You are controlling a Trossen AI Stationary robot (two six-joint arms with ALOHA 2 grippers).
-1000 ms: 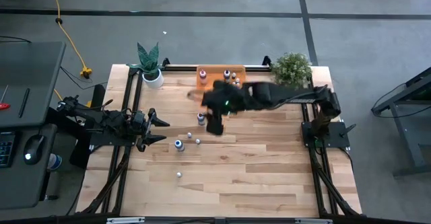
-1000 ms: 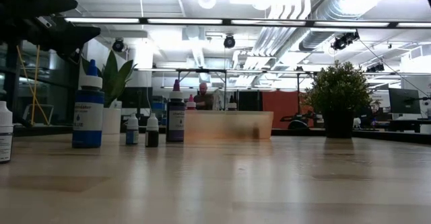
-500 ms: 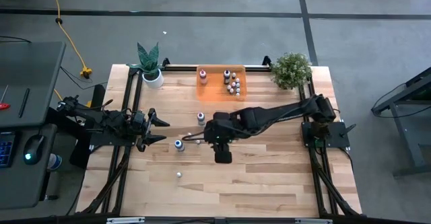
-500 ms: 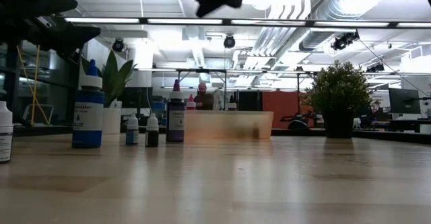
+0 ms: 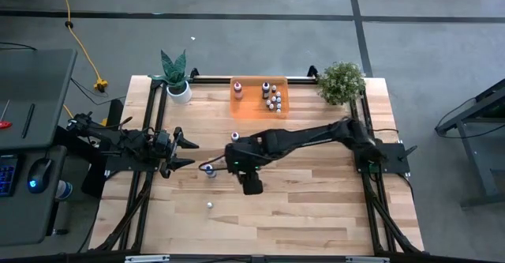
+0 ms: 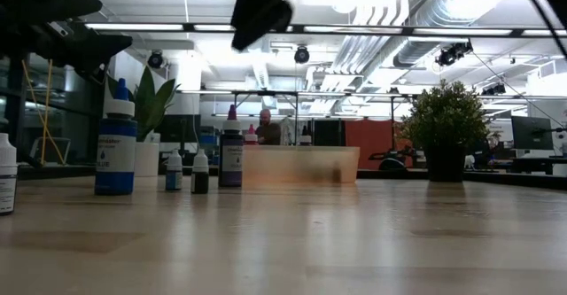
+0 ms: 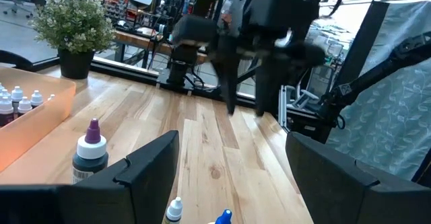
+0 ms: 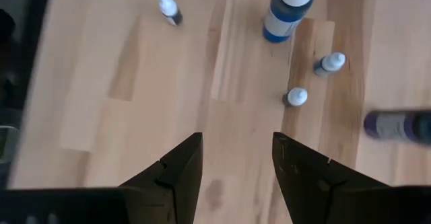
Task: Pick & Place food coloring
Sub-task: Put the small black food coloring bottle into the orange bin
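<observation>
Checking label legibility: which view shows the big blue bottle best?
Low view: the blue bottle stands side-on, whole, label facing the camera. Right wrist view shows it from above, slightly blurred. High view gives only a speck; left wrist view catches just its tip.

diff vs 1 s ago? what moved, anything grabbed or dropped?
The right gripper swung from over the orange bin across the table toward the loose bottles near the blue bottle. Its fingers are open and empty; nothing was taken hold of or let go. The left gripper, the loose bottles and those in the bin did not move.
</observation>
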